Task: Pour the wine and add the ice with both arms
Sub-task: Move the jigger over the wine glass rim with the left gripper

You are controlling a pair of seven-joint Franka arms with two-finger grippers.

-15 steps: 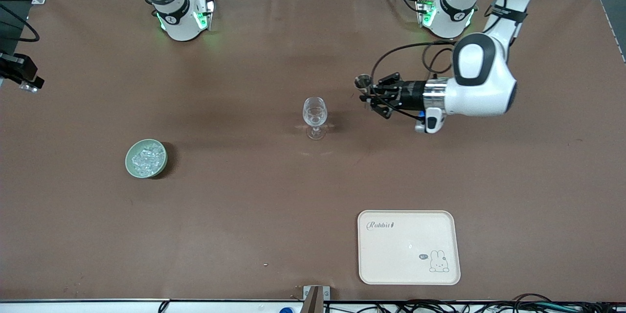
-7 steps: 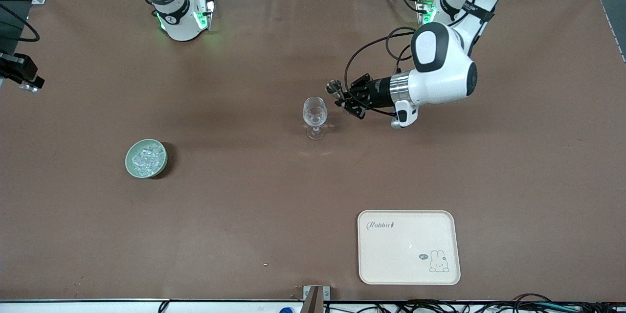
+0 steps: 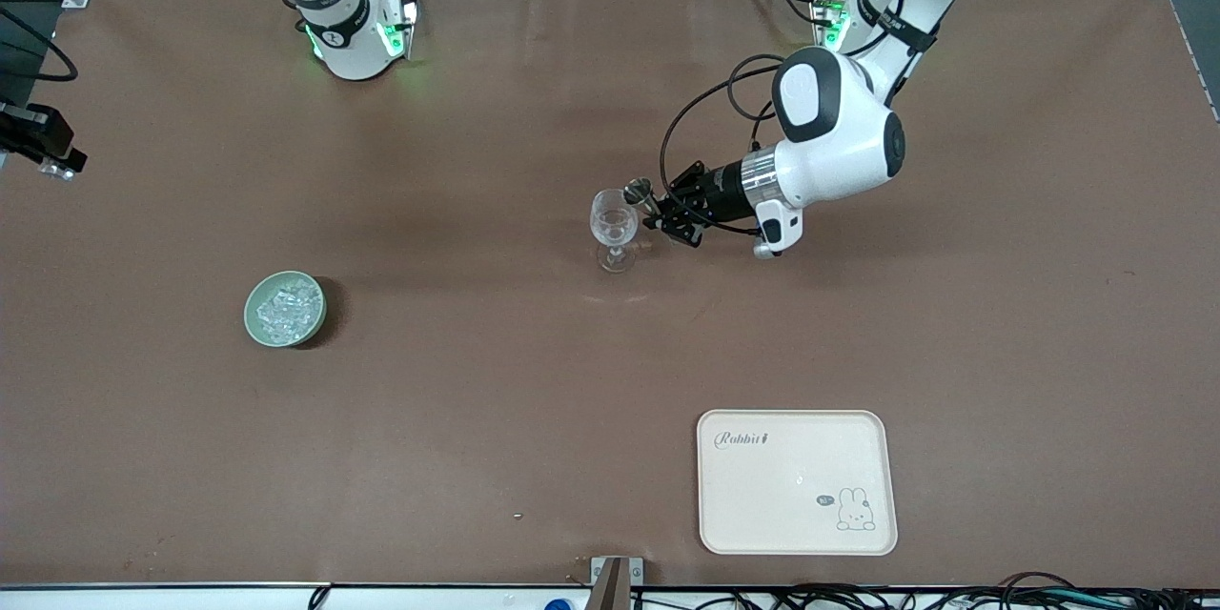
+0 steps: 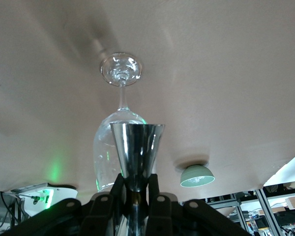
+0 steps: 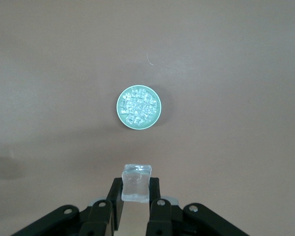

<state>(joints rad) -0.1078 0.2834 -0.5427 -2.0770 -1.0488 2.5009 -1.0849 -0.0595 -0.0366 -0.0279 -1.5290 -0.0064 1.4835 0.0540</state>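
A clear wine glass [image 3: 614, 221] stands upright mid-table. My left gripper [image 3: 658, 210] is shut on a small steel jigger [image 3: 637, 191] and holds it right beside the glass's rim, on the side toward the left arm's end. In the left wrist view the jigger [image 4: 136, 147] sits between the black fingers [image 4: 159, 189] with the glass [image 4: 105, 157] just past it. My right gripper [image 5: 136, 191] is shut on one clear ice cube [image 5: 136, 183], high over the green bowl [image 5: 119, 109] of ice [image 5: 139, 106]. The right gripper is at the left edge of the front view.
The green bowl [image 3: 254, 315] with several ice cubes [image 3: 286, 305] stands toward the right arm's end, nearer the front camera than the glass. A cream tray [image 3: 796, 481] lies near the front edge.
My left arm has swung the jigger from the left arm's end over to the wine glass's rim. The glass, the bowl and the tray have not moved.
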